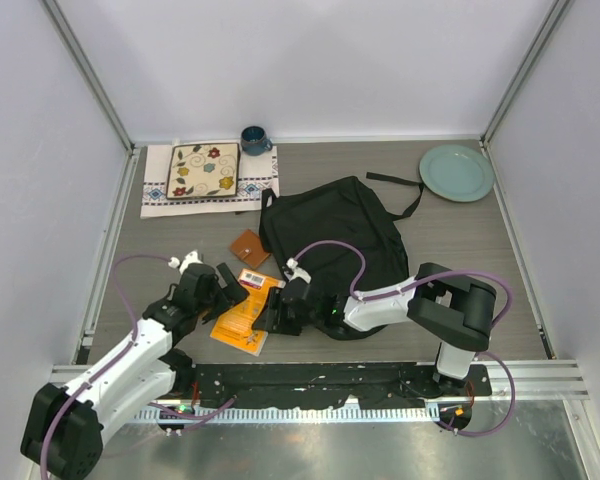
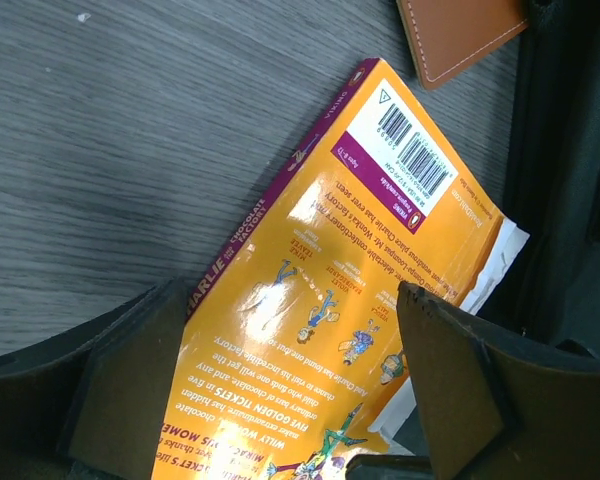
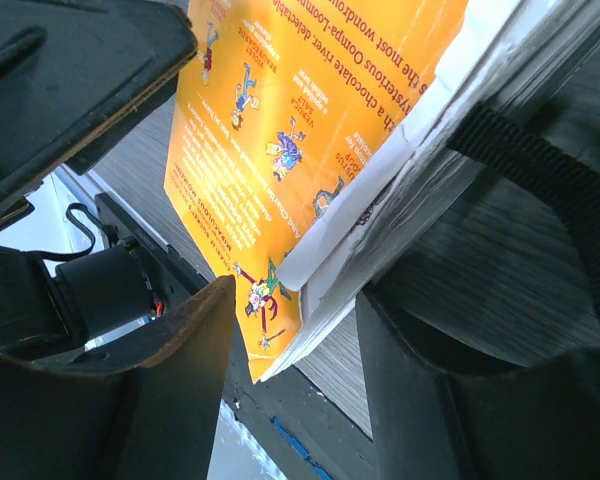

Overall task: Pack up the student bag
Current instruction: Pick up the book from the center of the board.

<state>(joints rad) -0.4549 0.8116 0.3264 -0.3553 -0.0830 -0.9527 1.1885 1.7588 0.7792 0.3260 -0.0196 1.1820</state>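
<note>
The student bag [image 1: 335, 235] lies flat mid-table, black and soft, and its dark fabric [image 2: 570, 150] fills the right side of the left wrist view. An orange paperback book [image 1: 245, 310] lies just left of the bag, back cover up. My left gripper [image 1: 216, 287] stands open over the book [image 2: 320, 300], one finger [image 2: 120, 390] at the spine side and the other [image 2: 460, 380] at the page side. My right gripper [image 1: 283, 306] is open around the book's near corner [image 3: 310, 250], with gaps showing beside the pages. A black bag strap [image 3: 540, 170] crosses behind that gripper.
A brown leather wallet [image 1: 248, 247] lies behind the book, just left of the bag. At the back left, a patterned square plate [image 1: 204, 170] sits on a cloth [image 1: 160, 190], with a blue mug [image 1: 254, 140] beside it. A teal plate [image 1: 457, 172] sits at the back right.
</note>
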